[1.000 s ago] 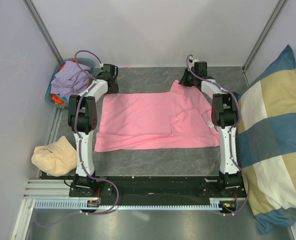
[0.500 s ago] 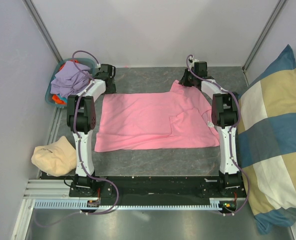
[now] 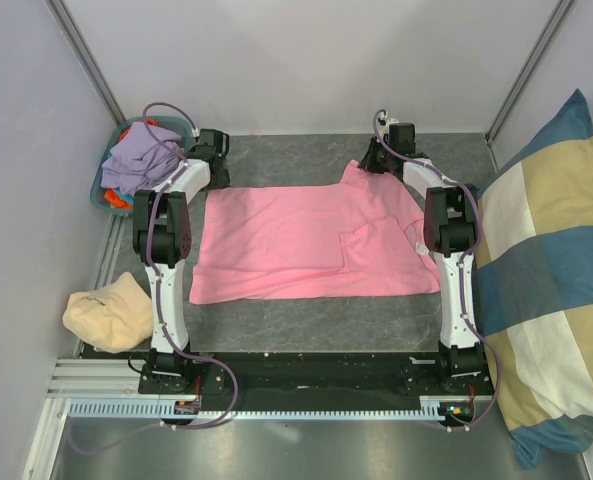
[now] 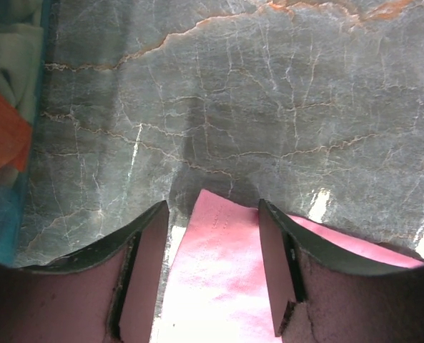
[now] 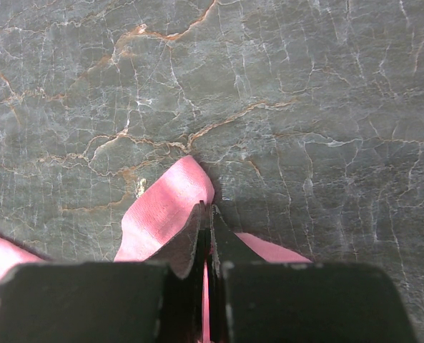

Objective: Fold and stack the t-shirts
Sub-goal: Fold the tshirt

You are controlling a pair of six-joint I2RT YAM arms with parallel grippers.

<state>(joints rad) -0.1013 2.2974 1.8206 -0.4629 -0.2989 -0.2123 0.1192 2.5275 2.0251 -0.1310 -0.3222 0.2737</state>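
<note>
The right jaws are clenched on a pinch of the bright pink cotton t-shirt (image 5: 167, 207) at its far right corner, the fabric peaking into a small loop just ahead of the tips. That grip looks meant to anchor one end of the far hem so it can be lifted evenly. The left jaws stand released, one finger on either side of the far left corner of the same shirt, which lies flat beneath them and is not yet gripped. Judging by that straddle, closing there would give a matching hold for folding the far edge over.

The shirt itself is spread wide across the grey marbled worktop (image 3: 306, 320) between the two arms. A heap of lavender and orange t-shirts (image 3: 144, 155) waits in a teal plastic bin (image 3: 100, 190) at the far left. A large blue-and-cream checked cushion (image 3: 551, 290) leans along the right side.
</note>
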